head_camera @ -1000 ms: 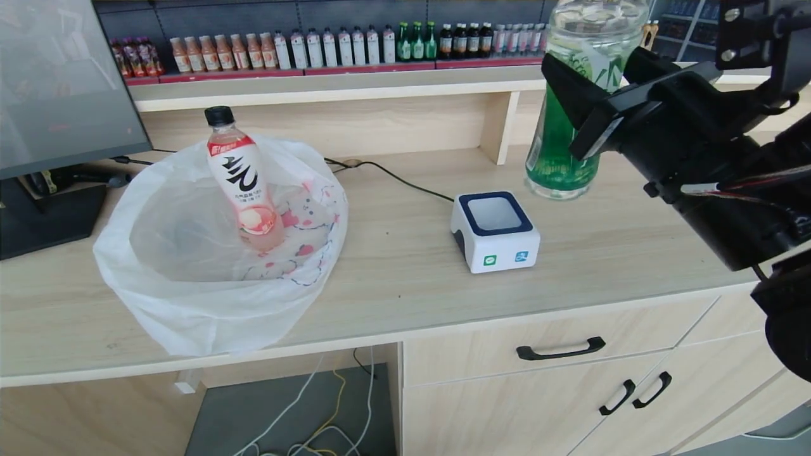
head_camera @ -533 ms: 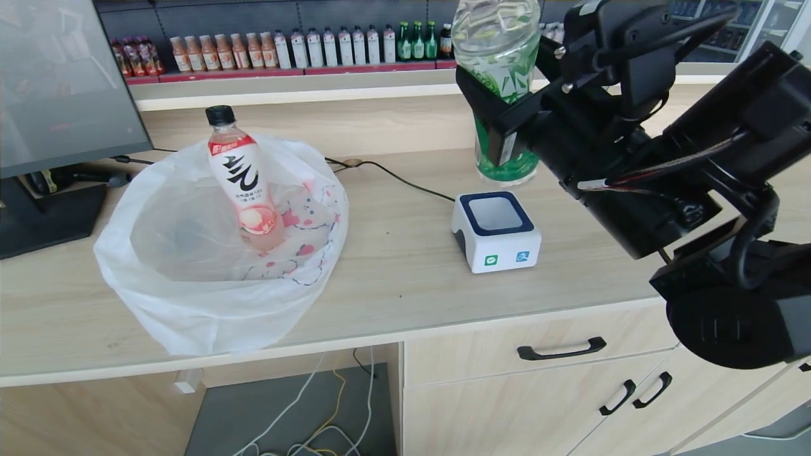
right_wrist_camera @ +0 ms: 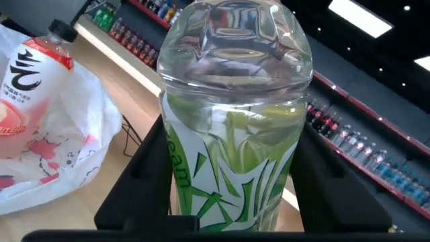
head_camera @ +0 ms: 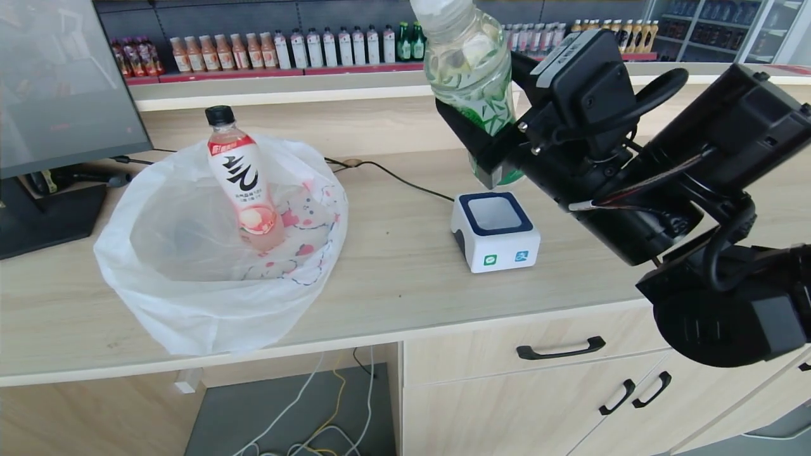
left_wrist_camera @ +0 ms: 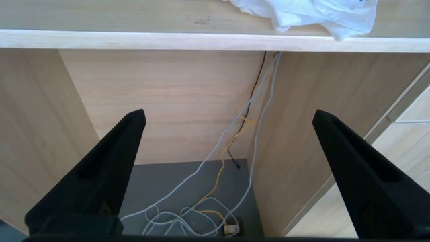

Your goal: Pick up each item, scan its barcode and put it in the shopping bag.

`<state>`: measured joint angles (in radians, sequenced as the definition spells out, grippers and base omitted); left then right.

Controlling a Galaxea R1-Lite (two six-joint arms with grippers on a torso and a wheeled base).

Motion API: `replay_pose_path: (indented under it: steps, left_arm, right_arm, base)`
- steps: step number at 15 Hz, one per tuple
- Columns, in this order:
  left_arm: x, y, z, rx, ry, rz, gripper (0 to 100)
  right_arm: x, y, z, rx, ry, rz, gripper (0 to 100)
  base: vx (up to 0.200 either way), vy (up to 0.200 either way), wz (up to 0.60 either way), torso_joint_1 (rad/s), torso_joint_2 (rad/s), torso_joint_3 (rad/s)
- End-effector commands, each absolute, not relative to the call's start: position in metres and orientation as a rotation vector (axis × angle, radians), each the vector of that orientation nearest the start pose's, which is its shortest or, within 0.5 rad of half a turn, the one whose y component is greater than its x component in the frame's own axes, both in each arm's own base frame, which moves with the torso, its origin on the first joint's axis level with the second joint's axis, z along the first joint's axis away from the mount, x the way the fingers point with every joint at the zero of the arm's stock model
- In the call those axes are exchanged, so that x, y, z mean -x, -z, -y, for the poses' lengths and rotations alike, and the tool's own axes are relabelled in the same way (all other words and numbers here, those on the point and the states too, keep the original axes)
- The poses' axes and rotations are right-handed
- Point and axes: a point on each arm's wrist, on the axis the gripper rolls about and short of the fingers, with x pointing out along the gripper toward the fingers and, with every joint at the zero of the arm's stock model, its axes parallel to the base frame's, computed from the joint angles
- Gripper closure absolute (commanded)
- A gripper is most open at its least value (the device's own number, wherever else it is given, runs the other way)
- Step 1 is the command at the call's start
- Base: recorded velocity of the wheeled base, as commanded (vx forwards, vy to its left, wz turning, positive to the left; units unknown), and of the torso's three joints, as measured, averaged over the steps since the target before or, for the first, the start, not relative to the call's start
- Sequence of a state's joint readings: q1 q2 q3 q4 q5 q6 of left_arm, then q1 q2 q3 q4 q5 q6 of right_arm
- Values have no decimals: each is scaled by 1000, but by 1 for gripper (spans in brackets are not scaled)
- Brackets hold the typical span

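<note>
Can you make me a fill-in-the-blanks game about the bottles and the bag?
1. The right tool grips a clear bottle with a ____ label.
2. The pink bottle stands ____ the shopping bag.
3. Its cap is ____.
4. The left tool is wide ____.

Missing words: green, inside, black, open.
</note>
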<state>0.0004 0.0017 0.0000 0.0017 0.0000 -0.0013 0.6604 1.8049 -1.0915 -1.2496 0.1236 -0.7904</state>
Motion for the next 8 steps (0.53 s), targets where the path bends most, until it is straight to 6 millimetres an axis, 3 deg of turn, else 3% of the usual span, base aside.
replay_pose_path:
  steps: [1, 8]
  left_arm:
    - [23, -75, 0, 2, -2, -3, 0]
    - [23, -75, 0, 2, -2, -3, 0]
  right_arm:
    - [-269, -283, -207, 618, -508, 789, 100]
    - [-277, -267, -189, 770, -565, 818, 100]
  base:
    - [0, 0, 0, 0, 0, 0]
    - [0, 0, 0, 0, 0, 0]
